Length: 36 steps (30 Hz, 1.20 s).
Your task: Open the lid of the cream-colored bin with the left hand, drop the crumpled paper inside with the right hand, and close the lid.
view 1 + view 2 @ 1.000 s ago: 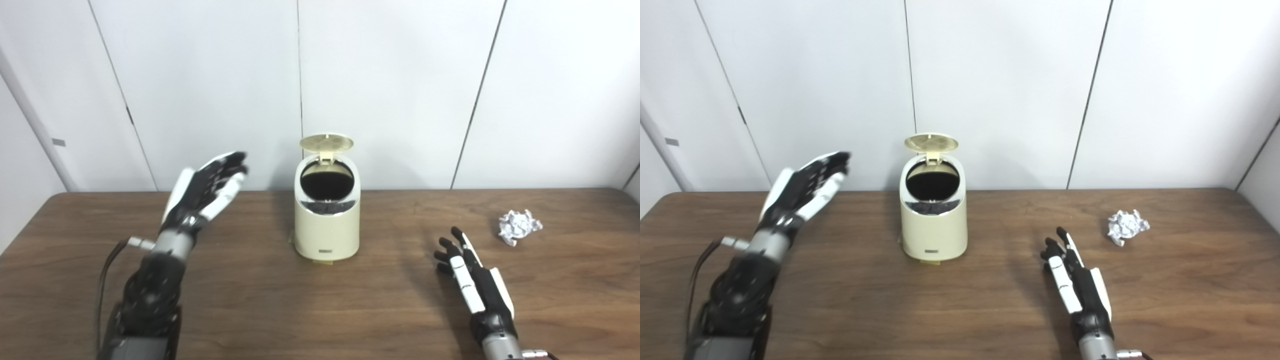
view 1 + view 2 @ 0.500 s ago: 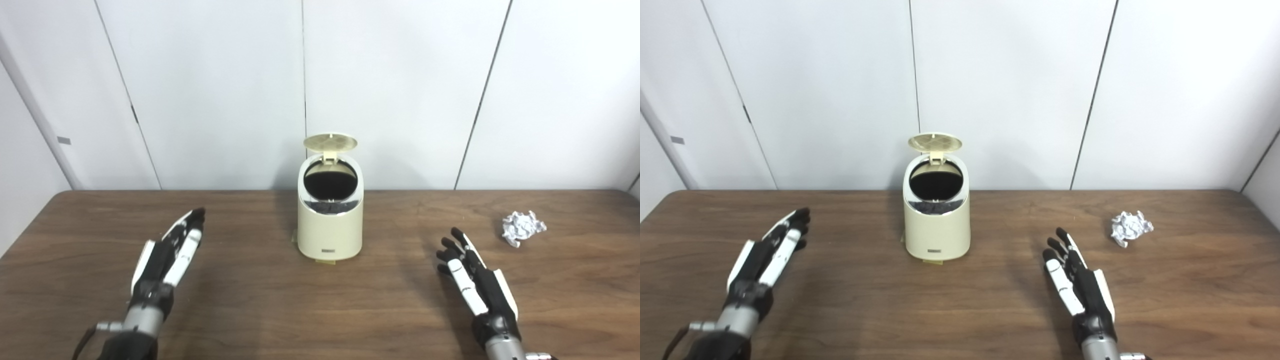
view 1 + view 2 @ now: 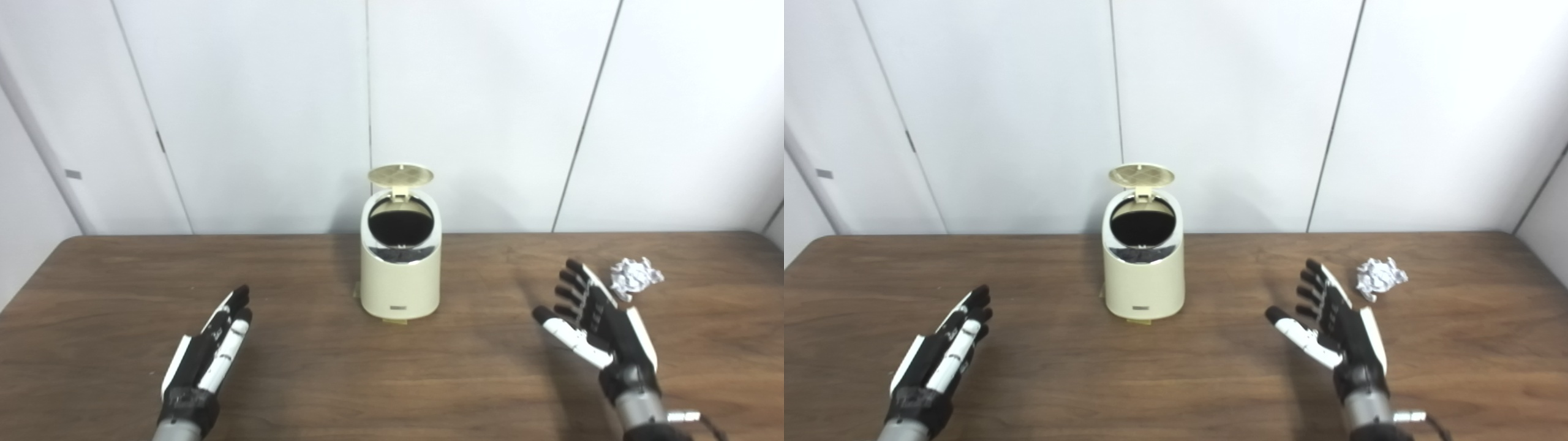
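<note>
The cream-colored bin (image 3: 400, 282) stands at the middle back of the wooden table (image 3: 318, 380). Its round lid (image 3: 400, 174) is flipped up and the dark opening shows. The crumpled white paper (image 3: 636, 275) lies on the table at the right. My left hand (image 3: 210, 355) is open and empty, low over the table at the front left, well away from the bin. My right hand (image 3: 597, 324) is open with fingers spread, raised a little, just left of and in front of the paper, not touching it.
White wall panels stand right behind the table. A small tan piece (image 3: 356, 292) shows at the bin's left foot. Bare wood lies between the hands and the bin.
My left hand has dropped from beside the bin down and back to the front left of the table. My right hand has lifted, spread its fingers and moved toward the paper.
</note>
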Each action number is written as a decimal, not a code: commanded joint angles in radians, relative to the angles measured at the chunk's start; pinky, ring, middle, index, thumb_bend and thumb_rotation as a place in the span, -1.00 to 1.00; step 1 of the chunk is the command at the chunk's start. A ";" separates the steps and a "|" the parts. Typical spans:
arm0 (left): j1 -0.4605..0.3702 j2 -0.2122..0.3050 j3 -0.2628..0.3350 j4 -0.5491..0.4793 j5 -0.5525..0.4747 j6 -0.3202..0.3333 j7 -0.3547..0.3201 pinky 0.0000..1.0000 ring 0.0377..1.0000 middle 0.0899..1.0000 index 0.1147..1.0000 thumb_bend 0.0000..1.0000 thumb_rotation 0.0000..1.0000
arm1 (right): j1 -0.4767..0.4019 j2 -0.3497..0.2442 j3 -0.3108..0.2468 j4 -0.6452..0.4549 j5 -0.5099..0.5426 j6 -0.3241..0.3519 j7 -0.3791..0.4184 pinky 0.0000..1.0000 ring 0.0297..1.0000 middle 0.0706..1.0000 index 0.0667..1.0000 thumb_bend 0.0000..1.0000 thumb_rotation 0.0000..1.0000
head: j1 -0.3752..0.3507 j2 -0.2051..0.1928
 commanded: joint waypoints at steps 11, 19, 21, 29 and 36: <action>-0.041 0.001 -0.001 0.013 -0.054 -0.038 0.004 1.00 0.99 1.00 1.00 0.00 0.35 | -0.138 -0.185 0.001 -0.139 -0.336 0.247 0.024 0.54 0.65 0.66 0.69 0.66 -0.73 | -0.152 0.004; -0.054 0.016 0.003 0.020 -0.074 -0.046 -0.002 1.00 0.99 1.00 1.00 -0.06 0.33 | -0.180 -0.270 -0.040 -0.103 -0.490 0.263 0.120 0.37 0.53 0.76 0.71 0.69 -0.97 | -0.211 0.005; -0.056 0.019 0.005 0.016 -0.076 -0.041 0.001 1.00 0.99 0.99 1.00 -0.08 0.31 | -0.199 -0.285 -0.044 -0.082 -0.517 0.263 0.149 0.42 0.58 0.79 0.70 0.69 -0.99 | -0.225 0.008; -0.054 0.027 -0.002 -0.017 -0.088 -0.016 -0.002 1.00 1.00 1.00 1.00 -0.22 0.28 | -0.271 -0.337 -0.041 0.035 -0.653 0.263 0.282 0.61 0.81 0.79 0.69 0.71 -0.92 | -0.247 0.015; -0.051 0.024 -0.011 -0.050 -0.076 0.033 0.016 1.00 1.00 1.00 1.00 -0.24 0.21 | -0.352 -0.347 -0.055 0.212 -0.688 0.263 0.335 0.51 0.73 0.82 0.70 0.74 -0.90 | -0.248 0.020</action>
